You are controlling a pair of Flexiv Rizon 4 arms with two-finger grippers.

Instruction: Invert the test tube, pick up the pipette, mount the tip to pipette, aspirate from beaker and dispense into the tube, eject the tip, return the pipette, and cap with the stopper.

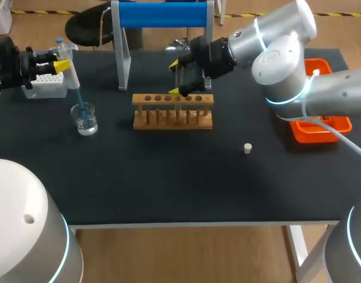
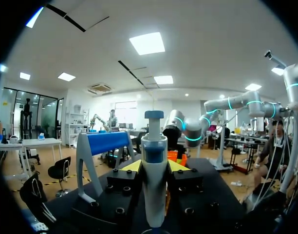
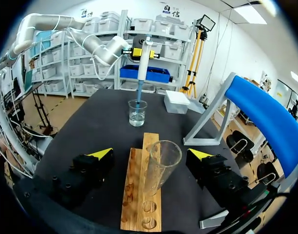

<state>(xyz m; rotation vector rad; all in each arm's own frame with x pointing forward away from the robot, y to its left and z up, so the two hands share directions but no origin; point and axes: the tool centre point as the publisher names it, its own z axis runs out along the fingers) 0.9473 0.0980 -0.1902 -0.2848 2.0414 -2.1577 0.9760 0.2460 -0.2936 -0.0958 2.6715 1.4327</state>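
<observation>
My left gripper (image 1: 61, 62) clamps the pipette (image 1: 72, 79) from both sides, its blue tip (image 1: 80, 101) dipped into the beaker (image 1: 86, 119) of clear liquid, which stands at 9 o'clock from the wooden rack (image 1: 173, 112). My right gripper (image 3: 150, 155) hangs with its fingers spread wide on either side of the test tube (image 3: 161, 165), touching neither wall; the tube stands mouth-up in a rack hole. The stopper (image 1: 248, 148) lies on the black table (image 1: 168, 183) at 4 o'clock from the rack, the orange tray (image 1: 322, 131) at 3 o'clock, and the white tip box (image 1: 46, 87) at 11 o'clock from the beaker.
</observation>
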